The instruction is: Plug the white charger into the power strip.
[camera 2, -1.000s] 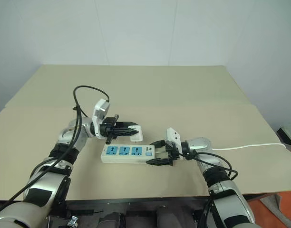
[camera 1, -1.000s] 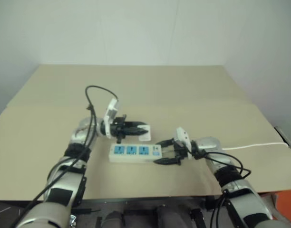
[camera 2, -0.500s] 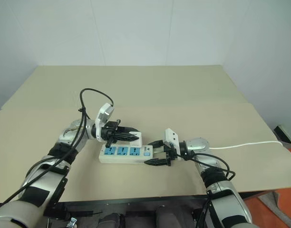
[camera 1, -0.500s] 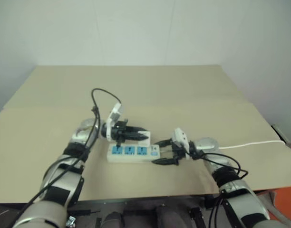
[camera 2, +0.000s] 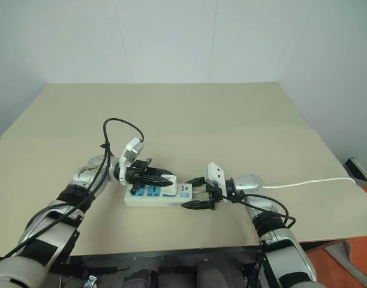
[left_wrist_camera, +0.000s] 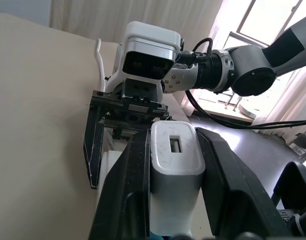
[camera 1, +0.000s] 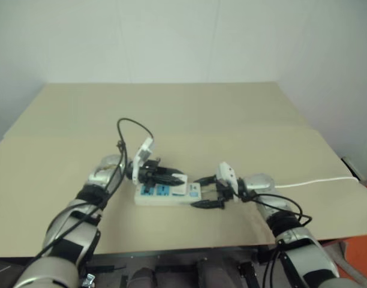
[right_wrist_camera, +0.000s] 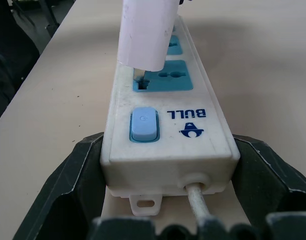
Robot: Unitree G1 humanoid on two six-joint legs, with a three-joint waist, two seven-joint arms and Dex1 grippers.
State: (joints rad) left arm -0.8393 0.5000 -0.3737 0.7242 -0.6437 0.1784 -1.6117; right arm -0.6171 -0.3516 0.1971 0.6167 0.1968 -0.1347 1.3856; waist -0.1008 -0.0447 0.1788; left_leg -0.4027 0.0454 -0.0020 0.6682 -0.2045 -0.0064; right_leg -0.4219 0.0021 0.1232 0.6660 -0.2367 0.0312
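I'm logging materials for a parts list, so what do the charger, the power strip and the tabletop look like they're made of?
White charger: likely plastic, smooth and matte, with rounded moulded edges.
Power strip: likely glossy white plastic, with a moulded mounting tab, printed logo and blue socket faces.
Table: beige, matte, with a straight seam across it; possibly laminate or board, unclear.

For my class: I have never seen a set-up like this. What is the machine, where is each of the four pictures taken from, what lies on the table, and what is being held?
It is a humanoid robot with two arms, each ending in two black fingers. Two pictures come from cameras in its head, looking down; the other two come from cameras on each wrist. On the tan table lies the power strip, with blue sockets and a cord. The left gripper is shut on the white charger, holding it over the strip's socket nearest the switch, prongs at the socket. The right gripper straddles the strip's cord end, a finger on each side.
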